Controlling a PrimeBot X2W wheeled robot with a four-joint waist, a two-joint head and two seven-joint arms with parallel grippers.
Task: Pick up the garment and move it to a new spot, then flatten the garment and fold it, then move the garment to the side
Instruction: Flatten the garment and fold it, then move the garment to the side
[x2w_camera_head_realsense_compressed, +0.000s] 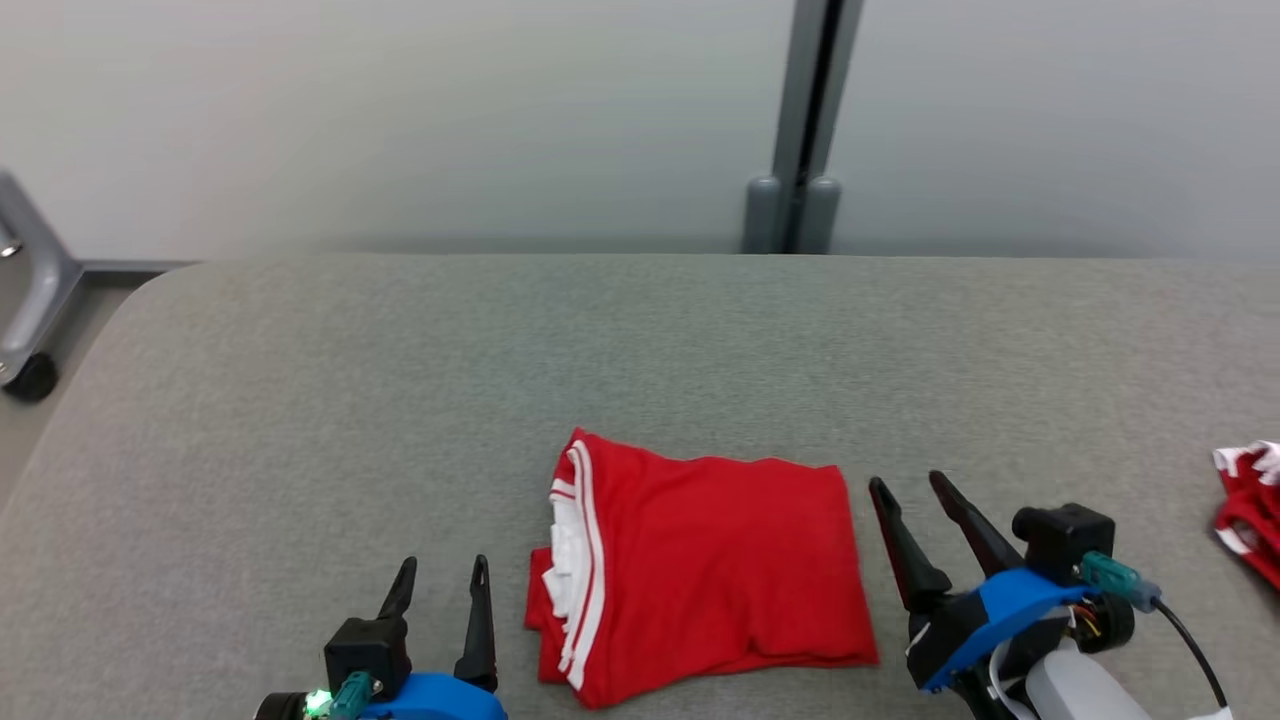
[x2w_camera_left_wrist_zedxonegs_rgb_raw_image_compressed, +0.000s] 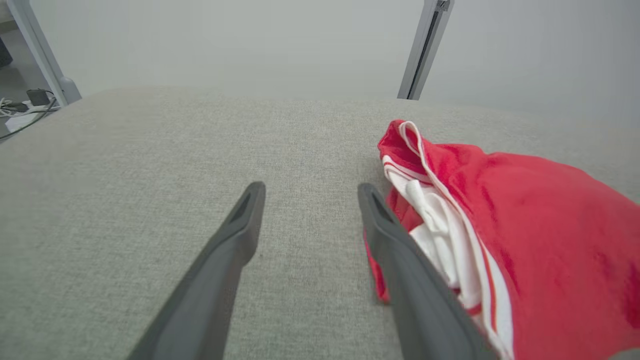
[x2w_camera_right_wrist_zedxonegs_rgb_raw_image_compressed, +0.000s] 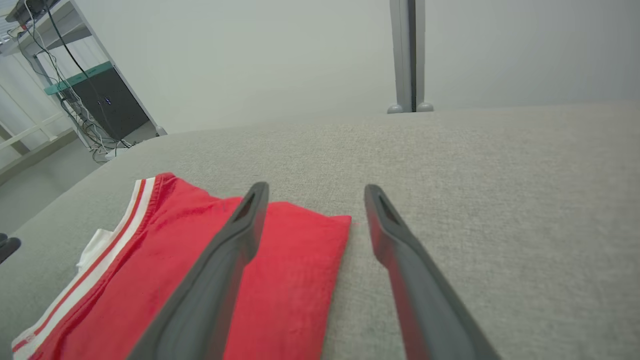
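Garment (x2w_camera_head_realsense_compressed: 700, 575) lay folded (white-striped edge leftward) on the grey bench (x2w_camera_head_realsense_compressed: 400, 380) | left claw (x2w_camera_head_realsense_compressed: 444, 562) stood open, empty, just beside its left edge | right claw (x2w_camera_head_realsense_compressed: 907, 480) stood open, empty, beside its right edge

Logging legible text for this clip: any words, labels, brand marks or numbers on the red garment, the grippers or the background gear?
No readable text.
Folded red garment: white stripes only, no print or tag text visible.
Left gripper and right gripper: no markings visible on the fingers.
Dark cabinet in the right wrist view's background: too small and blurred to tell whether it bears a label.
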